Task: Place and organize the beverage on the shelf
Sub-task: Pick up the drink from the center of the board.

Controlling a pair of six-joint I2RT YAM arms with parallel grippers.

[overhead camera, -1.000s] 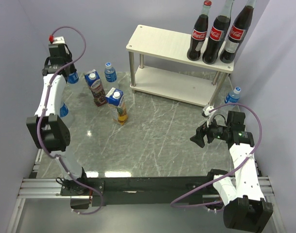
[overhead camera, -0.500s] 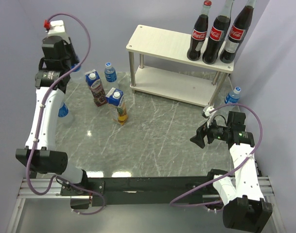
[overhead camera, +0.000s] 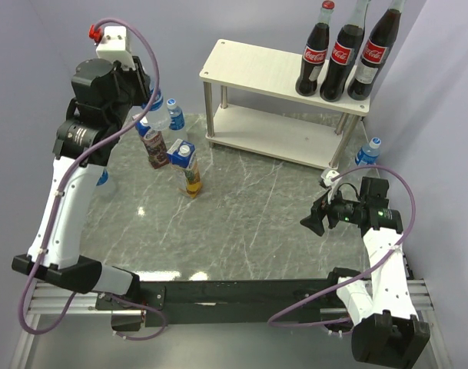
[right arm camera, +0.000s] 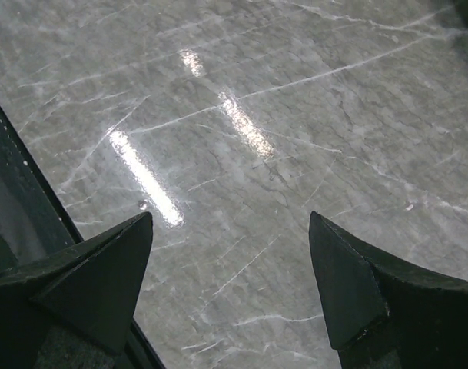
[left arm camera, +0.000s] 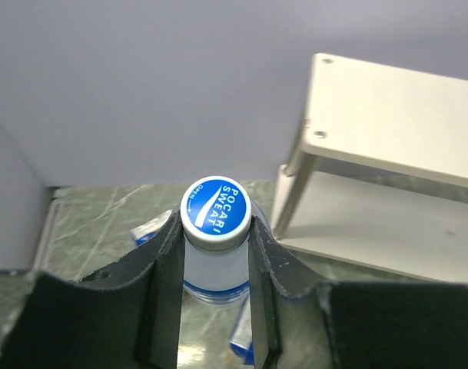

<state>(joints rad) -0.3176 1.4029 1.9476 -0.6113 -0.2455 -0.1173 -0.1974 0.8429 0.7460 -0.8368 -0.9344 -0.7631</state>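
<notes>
My left gripper (overhead camera: 142, 78) is shut on a small blue-capped water bottle (overhead camera: 159, 120), held in the air above the grape carton (overhead camera: 152, 146). In the left wrist view both fingers clamp the bottle (left arm camera: 216, 212) just below its cap, and the shelf (left arm camera: 387, 108) lies ahead to the right. The pineapple carton (overhead camera: 187, 164) stands beside the grape one. Another water bottle (overhead camera: 174, 114) stands behind them. Three Coca-Cola bottles (overhead camera: 344, 54) stand on the right end of the shelf (overhead camera: 253, 68). My right gripper (overhead camera: 315, 218) hangs open over bare marble (right arm camera: 241, 138).
A water bottle (overhead camera: 367, 151) stands on the table by the shelf's right legs. Another blue-labelled bottle (overhead camera: 101, 176) shows partly behind my left arm. The shelf's lower board (overhead camera: 276, 134) is bare. Purple walls close in the left, back and right.
My left arm has risen and swung right from the table's far left, carrying the water bottle over the cartons. The right arm has not moved.
</notes>
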